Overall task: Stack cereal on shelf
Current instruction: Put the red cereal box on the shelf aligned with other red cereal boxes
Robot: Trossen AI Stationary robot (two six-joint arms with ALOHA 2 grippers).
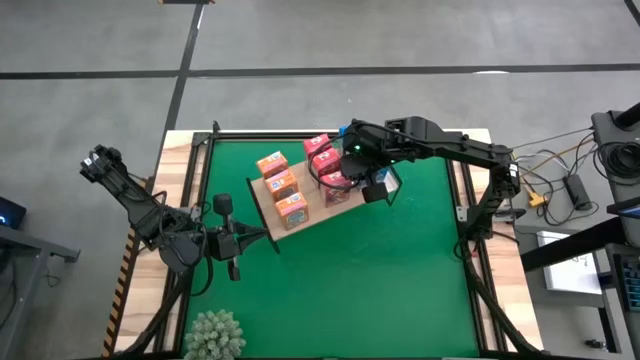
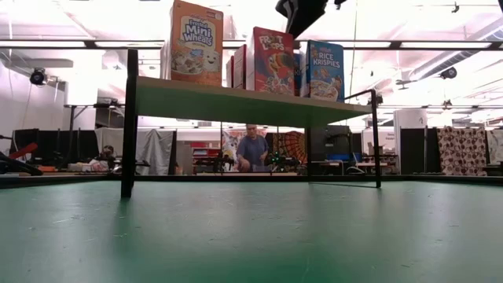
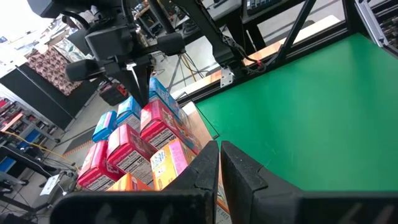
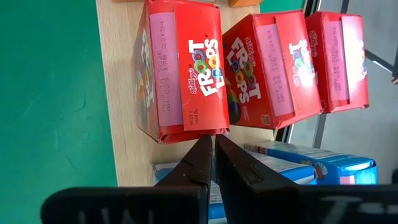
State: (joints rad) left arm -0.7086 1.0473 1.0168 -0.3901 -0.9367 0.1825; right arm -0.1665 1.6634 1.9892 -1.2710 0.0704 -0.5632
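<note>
The shelf [image 1: 312, 214] is a light-wood board on dark metal legs [image 2: 128, 126], standing on the green mat. On it stand orange cereal boxes [image 1: 282, 186], red ones [image 4: 186, 68] and blue ones [image 4: 323, 168] in rows. My right gripper [image 4: 211, 146] is shut above the boxes, its tips at the edge of the nearest red box, beside the blue row. In the low view it hangs from above [image 2: 299, 16] between a red box [image 2: 273, 61] and a blue box [image 2: 324, 71]. My left gripper [image 3: 219, 158] is shut and waits left of the shelf, over the mat. My right gripper's shut fingertips [image 4: 206, 142] slant down from above to the top edge of the nearest red box [image 4: 186, 132], next to the blue boxes. I cannot tell whether they touch a box. The boxes stand upright on the shelf.
A fuzzy green plant [image 1: 213, 335] sits at the mat's near left corner. The mat [image 1: 400, 280] is bare in front of and right of the shelf. A person [image 2: 251, 149] stands in the room far behind the table.
</note>
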